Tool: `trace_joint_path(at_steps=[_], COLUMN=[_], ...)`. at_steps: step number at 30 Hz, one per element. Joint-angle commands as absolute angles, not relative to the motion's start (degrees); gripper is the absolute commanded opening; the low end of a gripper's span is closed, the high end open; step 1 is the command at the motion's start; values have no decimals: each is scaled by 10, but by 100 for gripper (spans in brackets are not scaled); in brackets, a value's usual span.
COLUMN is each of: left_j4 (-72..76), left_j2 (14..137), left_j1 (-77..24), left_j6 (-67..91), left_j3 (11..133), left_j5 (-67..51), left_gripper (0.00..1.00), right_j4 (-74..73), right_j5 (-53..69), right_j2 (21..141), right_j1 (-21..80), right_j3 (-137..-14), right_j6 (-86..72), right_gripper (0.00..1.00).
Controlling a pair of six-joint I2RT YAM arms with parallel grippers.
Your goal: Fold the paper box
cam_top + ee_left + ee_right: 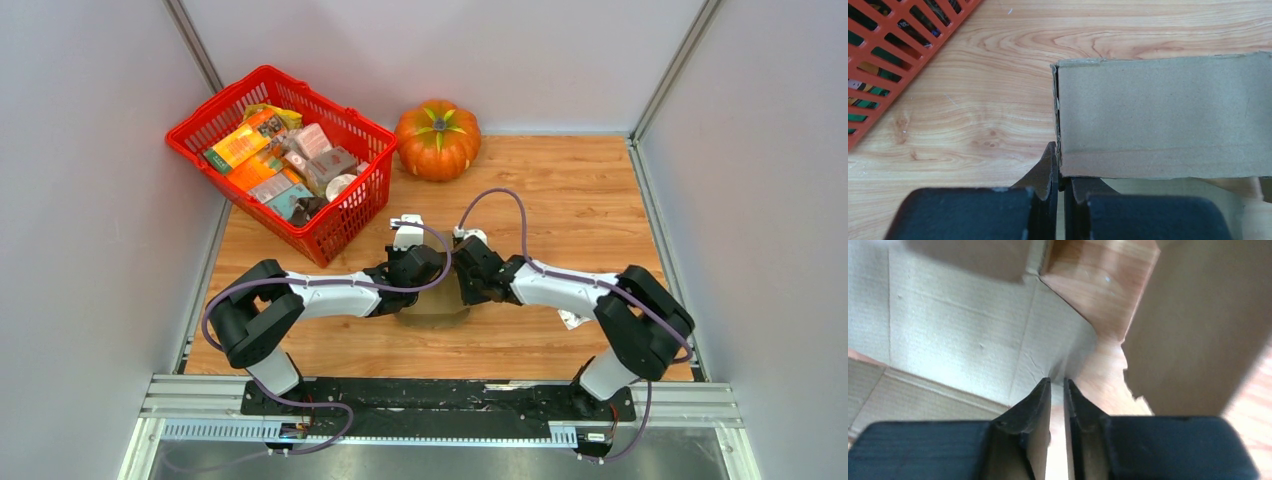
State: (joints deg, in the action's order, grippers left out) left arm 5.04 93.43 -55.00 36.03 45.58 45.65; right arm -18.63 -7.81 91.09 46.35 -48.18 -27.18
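At the far left of the wooden table (570,200) stands a red basket (345,215) filled with colourful packages (268,160), and an orange pumpkin (437,140) sits just to its right against the back wall. In front of these, the two arms reach inward from either side and meet over the paper box (435,308), which lies on the table near the middle, towards the near edge, and is mostly hidden under both wrists in the top view. The left gripper (1058,167) is clamped on the box: its two black fingers (1048,175) are pressed together on the left end of an upright brown cardboard wall, right at the corner, with the basket's slatted side well off to the left. The right gripper (1058,387) comes in from the other side, its tips over the pale inner face of the cardboard, with a raised brown flap (1198,325) to its right. Its jaws stand almost together with a thin slit between them, and I cannot tell whether any cardboard is caught in that slit. A small white card (572,319) lies on the table just beside the right forearm.
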Motion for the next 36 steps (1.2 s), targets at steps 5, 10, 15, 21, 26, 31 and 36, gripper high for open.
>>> trace_joint_path(at_steps=[5, 10, 15, 21, 26, 31, 36], left_j4=[12, 16, 16, 14, 25, 59, 72], left_j2=[939, 940, 942, 943, 939, 916, 873], left_j1=[-552, -551, -552, -552, -552, -552, -552], left_j6=[367, 368, 371, 372, 358, 330, 290], left_j3=[444, 446, 445, 446, 441, 418, 402], left_j5=[435, 431, 427, 426, 417, 402, 402], left_gripper=[0, 0, 0, 0, 0, 7, 36], right_j4=[-250, -293, -264, -238, -221, -220, -213], right_j5=[-140, -186, -199, -220, -224, -224, -221], right_j2=[745, 731, 758, 837, 857, 855, 851], right_j1=[464, 461, 453, 452, 453, 453, 453], right_j3=[-485, -504, -522, -555, -563, -561, -555], right_j6=[-251, -242, -207, -194, -199, -213, -220], right_gripper=[54, 63, 63, 43, 17, 0, 0])
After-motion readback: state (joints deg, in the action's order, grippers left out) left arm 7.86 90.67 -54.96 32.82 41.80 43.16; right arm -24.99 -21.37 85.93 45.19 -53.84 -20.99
